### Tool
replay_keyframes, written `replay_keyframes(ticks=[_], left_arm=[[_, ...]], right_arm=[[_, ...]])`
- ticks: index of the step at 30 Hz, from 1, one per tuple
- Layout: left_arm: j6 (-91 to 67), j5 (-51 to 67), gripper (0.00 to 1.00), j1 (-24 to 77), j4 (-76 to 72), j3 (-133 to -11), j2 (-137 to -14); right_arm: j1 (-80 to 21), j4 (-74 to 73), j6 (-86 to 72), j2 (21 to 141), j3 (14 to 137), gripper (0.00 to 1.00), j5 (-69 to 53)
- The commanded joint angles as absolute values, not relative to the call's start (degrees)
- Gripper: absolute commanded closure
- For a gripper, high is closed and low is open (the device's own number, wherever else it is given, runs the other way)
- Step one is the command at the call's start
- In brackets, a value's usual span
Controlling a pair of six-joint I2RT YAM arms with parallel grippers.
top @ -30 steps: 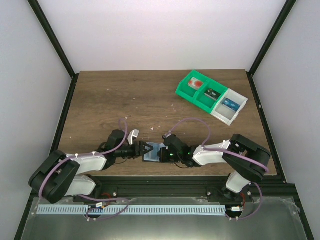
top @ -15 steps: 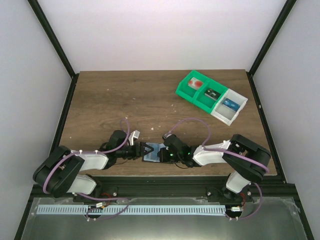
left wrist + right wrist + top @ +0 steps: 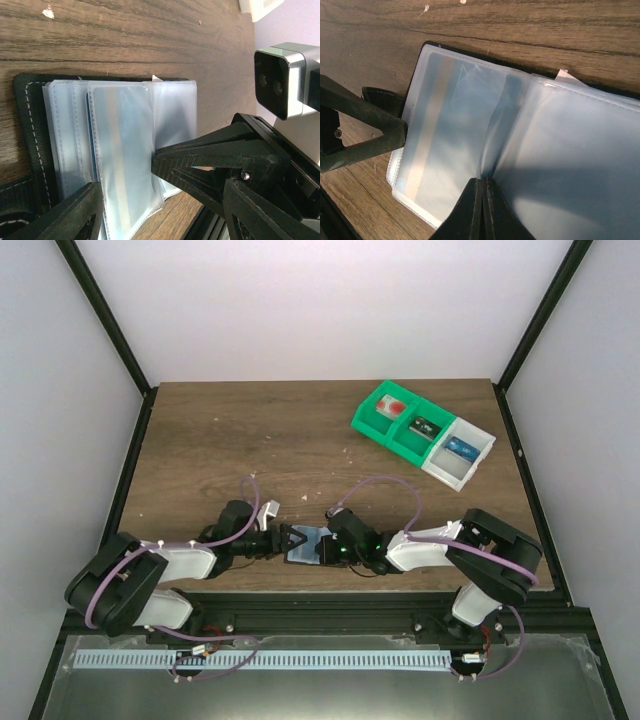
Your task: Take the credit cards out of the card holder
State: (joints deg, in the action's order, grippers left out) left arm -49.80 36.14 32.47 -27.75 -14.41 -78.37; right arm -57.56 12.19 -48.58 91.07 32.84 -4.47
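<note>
Black stitched card holder [image 3: 305, 543] lies open as before; left gripper [image 3: 290, 537] has stayed in place, jaws wide, while right gripper's [image 3: 482, 182] jaws pinch a clear plastic sleeve [image 3: 450, 125], nothing drawn out yet.

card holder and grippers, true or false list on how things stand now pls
1. The card holder lies open on the table, clear sleeves showing. True.
2. The left gripper is shut. False: the left gripper's fingers stand wide apart.
3. The right gripper is closed on one of the sleeves. True.
4. The trays are empty. False: each tray compartment holds a small item.
</note>
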Motion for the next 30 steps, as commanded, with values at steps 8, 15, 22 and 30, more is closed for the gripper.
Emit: replay_keyframes(ticks=[8, 15, 22, 30], left_arm=[[-49.9, 36.3, 0.32, 33.0, -30.5, -13.0, -79.7], [-52.5, 38.4, 0.32, 33.7, -33.6, -13.2, -79.8], [-55.4, 39.1, 0.32, 34.5, -33.6, -13.2, -76.4], [-56.5, 38.0, 0.31, 35.6, -32.4, -13.6, -72.6]], right_arm=[[-58.0, 8.4, -48.6, 91.5, 31.5, 1.0, -4.9], [-58.0, 8.7, -48.7, 91.9, 31.4, 0.99, -5.3], [-58.0, 9.0, -48.4, 91.1, 31.5, 0.98, -5.2], [-58.0, 10.9, -47.3, 89.6, 31.0, 0.85, -6.1]])
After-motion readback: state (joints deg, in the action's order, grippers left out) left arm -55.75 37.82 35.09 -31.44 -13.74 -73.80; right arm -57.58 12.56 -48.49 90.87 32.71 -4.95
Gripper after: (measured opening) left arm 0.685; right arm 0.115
